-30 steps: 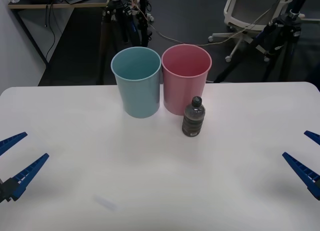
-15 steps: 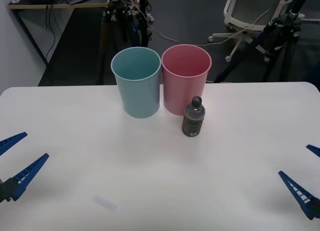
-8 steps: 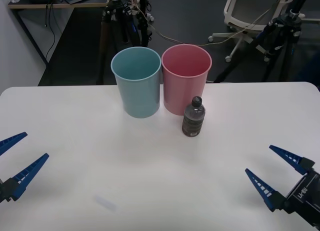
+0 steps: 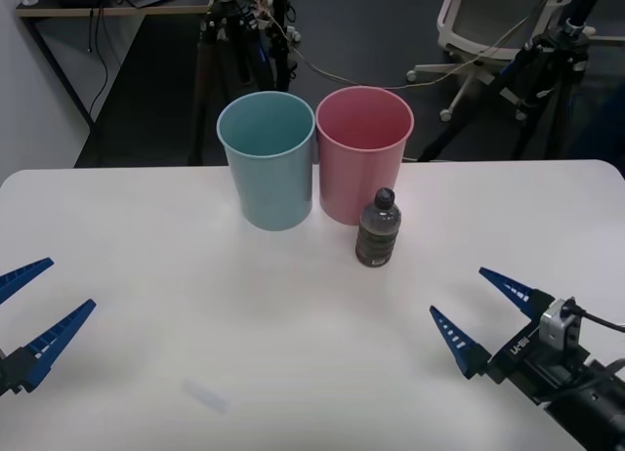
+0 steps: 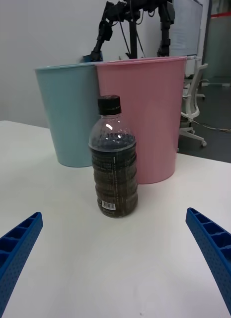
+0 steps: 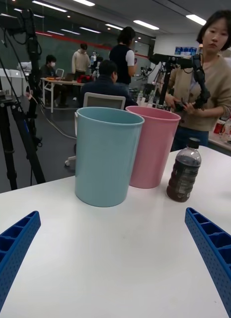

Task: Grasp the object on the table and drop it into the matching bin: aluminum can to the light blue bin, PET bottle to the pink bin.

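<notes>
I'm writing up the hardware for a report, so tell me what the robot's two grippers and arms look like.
Both grippers have two bright blue, ribbed, wedge-shaped fingers tapering to points. The right gripper sits on a black body with small white lettering, too small to read, a small silver-grey block on top and a thin black cable running off it. The left gripper has the same blue fingers on a black mount at the edge of the front view.

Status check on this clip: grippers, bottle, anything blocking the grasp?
Right gripper open, low over the table, facing the PET bottle. Left gripper open, parked at the left edge. Bottle upright before the pink bin. Path clear.
</notes>
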Available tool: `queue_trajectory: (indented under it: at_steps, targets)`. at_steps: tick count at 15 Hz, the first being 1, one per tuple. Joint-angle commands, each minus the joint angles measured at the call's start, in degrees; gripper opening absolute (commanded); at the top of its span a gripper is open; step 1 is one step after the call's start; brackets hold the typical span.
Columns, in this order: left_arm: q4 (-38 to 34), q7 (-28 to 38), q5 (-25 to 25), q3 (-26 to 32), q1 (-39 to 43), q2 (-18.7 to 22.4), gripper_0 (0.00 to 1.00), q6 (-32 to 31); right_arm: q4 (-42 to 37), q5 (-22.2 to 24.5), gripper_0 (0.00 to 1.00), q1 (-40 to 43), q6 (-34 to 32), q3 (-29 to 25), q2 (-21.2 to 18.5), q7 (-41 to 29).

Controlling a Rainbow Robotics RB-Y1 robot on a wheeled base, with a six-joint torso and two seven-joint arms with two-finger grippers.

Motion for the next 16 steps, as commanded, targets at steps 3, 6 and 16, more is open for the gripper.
queue_trajectory:
  at_steps: [3, 6, 16]
  targets:
    - [0.0, 0.0, 0.01, 0.0, 0.0, 0.0, 1.0, 0.0, 11.78, -0.48, 1.0, -9.41, -6.13, 1.78, 3.17, 1.97]
    - [0.0, 0.0, 0.01, 0.0, 0.0, 0.0, 1.0, 0.0, 16.62, -0.4, 1.0, -13.54, -6.31, 2.22, 6.07, 7.51]
    - [0.0, 0.0, 0.01, 0.0, 0.0, 0.0, 1.0, 0.0, 28.22, -0.13, 1.0, -23.56, -4.99, 2.4, 12.13, 12.35]
